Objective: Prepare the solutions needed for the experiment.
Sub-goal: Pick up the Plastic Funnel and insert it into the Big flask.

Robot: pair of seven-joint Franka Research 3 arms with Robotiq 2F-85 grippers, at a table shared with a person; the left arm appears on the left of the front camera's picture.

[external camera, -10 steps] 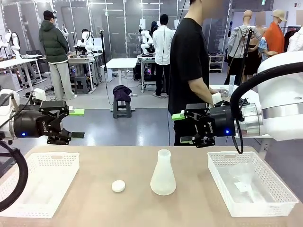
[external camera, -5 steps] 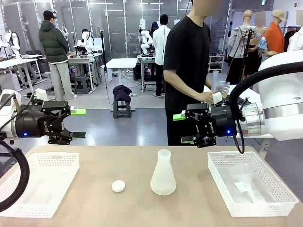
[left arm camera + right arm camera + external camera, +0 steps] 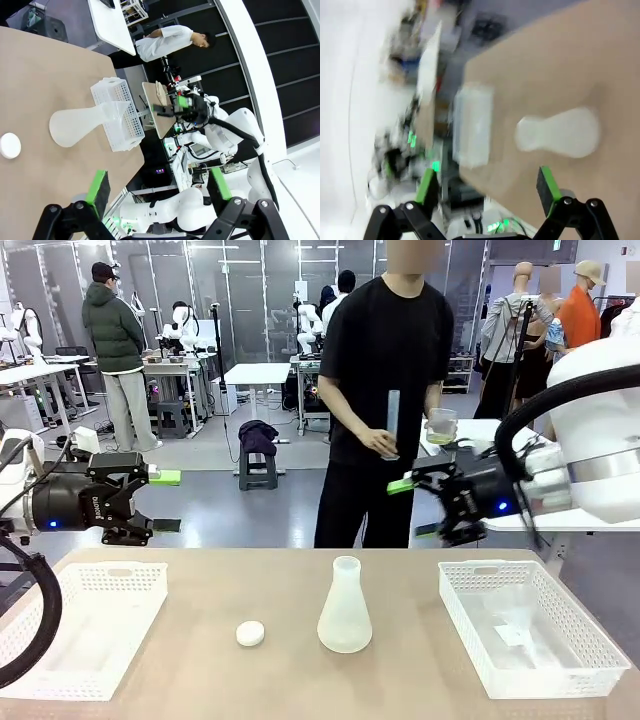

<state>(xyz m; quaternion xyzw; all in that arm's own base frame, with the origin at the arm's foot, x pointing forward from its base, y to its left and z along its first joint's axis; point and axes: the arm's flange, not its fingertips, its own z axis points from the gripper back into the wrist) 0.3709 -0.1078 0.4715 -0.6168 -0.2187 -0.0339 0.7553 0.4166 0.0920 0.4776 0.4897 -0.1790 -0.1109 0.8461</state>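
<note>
Surface: frosted conical plastic flask upright | left claw, right claw: open, empty | risk: pale yellow-green solutions spill at narrow neck

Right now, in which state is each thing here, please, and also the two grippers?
Flask: upright on the table, uncapped.
Cap: flat on the table, apart from the flask.
Solution: a little, in the beaker held by the person.
Cylinder: upright in the person's other hand.
Left gripper: open, holding nothing.
Right gripper: open, holding nothing.
</note>
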